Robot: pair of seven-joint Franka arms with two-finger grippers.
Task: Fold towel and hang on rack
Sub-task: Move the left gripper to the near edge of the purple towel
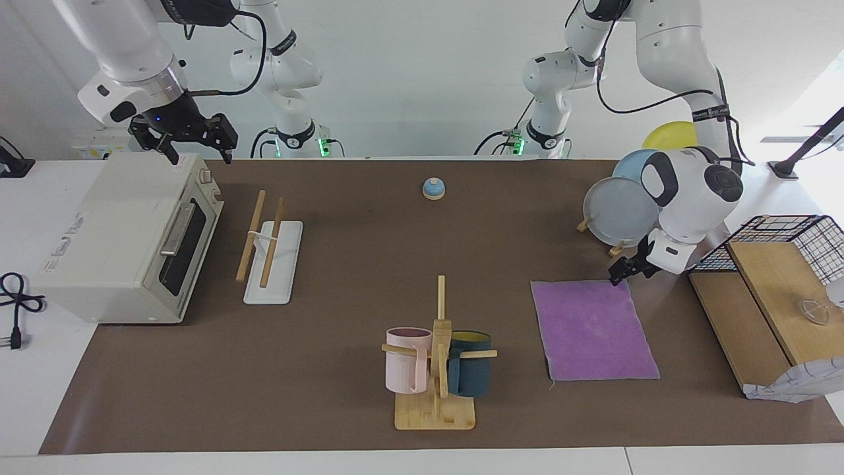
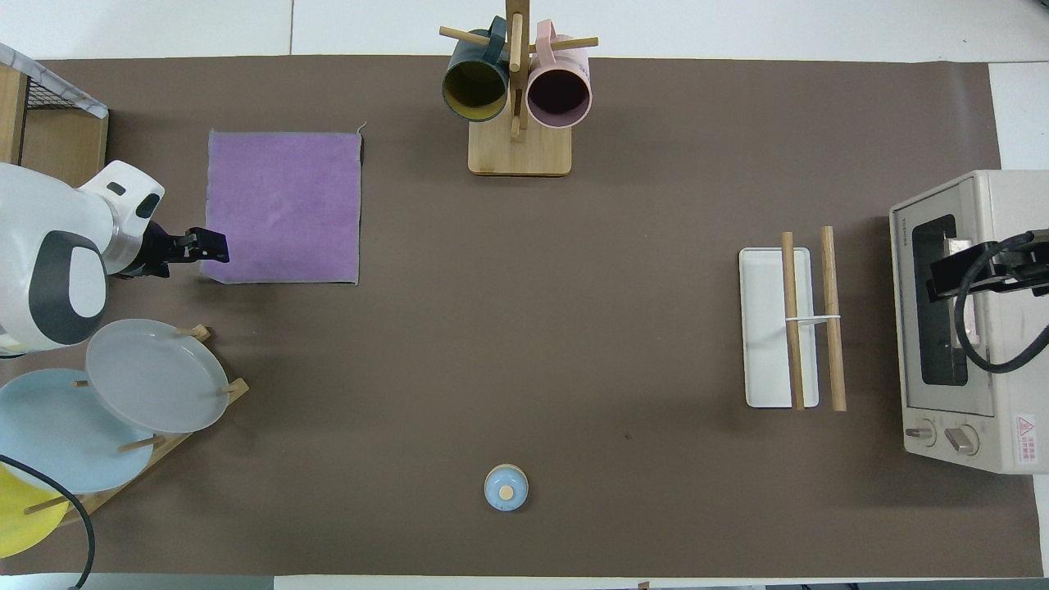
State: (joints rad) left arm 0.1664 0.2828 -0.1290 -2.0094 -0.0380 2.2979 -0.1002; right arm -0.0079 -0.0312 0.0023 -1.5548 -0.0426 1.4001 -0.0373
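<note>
One camera sits high up across the table and looks back at the two robots, so their bases stand at the top of its view; the other sits high above the robots' own end and looks forward and steeply down; both are far enough to take in the whole brown mat (image 1: 343, 369) (image 2: 574, 344); they are half a turn apart, so the toaster oven (image 1: 125, 237) (image 2: 967, 319) swaps sides between them.
</note>
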